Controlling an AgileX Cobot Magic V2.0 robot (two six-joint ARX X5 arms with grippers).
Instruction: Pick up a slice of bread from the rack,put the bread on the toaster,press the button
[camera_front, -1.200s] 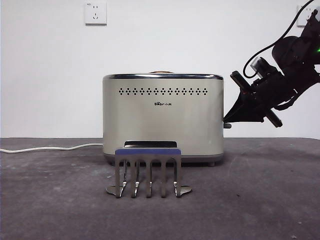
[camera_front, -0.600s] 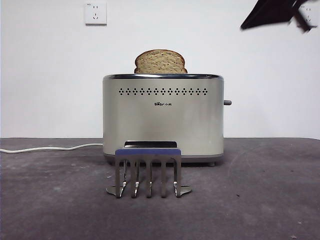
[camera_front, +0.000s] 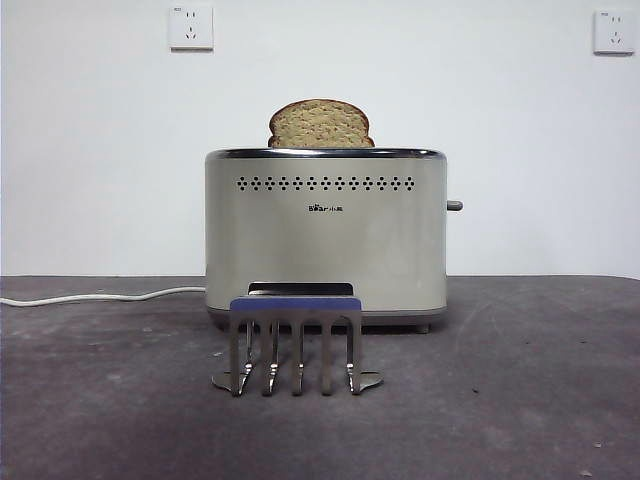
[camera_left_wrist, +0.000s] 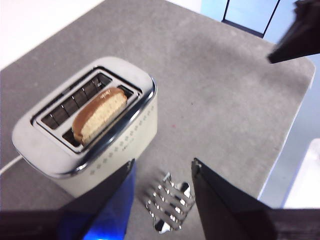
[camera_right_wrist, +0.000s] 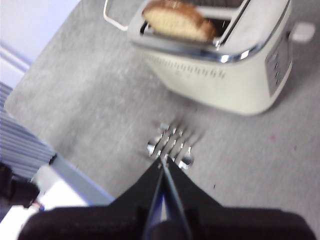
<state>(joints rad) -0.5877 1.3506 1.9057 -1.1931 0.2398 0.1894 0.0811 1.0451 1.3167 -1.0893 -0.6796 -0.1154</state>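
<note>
1. On the grey worktop (camera_front: 520, 400), you find the toaster (camera_front: 325, 235) standing upright near the middle, its perforated side facing the front camera.
2. You see the slice of bread (camera_front: 320, 124) seated in one toaster slot, its domed top and dark crust projecting above the chrome rim. In the left wrist view, the slice of bread (camera_left_wrist: 98, 114) occupies the slot nearer the rack; the other slot holds nothing.
3. You find the rack (camera_front: 296, 342) standing just in front of the toaster, prongs pointing down, its blue-purple bar on top. No bread sits in it.
4. The left claw (camera_left_wrist: 162, 195) hangs high above the rack and toaster, jaws spread apart, gripping nothing.
5. The right claw (camera_right_wrist: 162, 167) hangs high above the worktop, jaws pressed together with nothing between them.
6. Neither claw appears in the front view.
7. A small lever (camera_front: 454, 205) projects from the toaster's side. A white cable (camera_front: 100, 296) runs along the worktop from behind the toaster.
</note>
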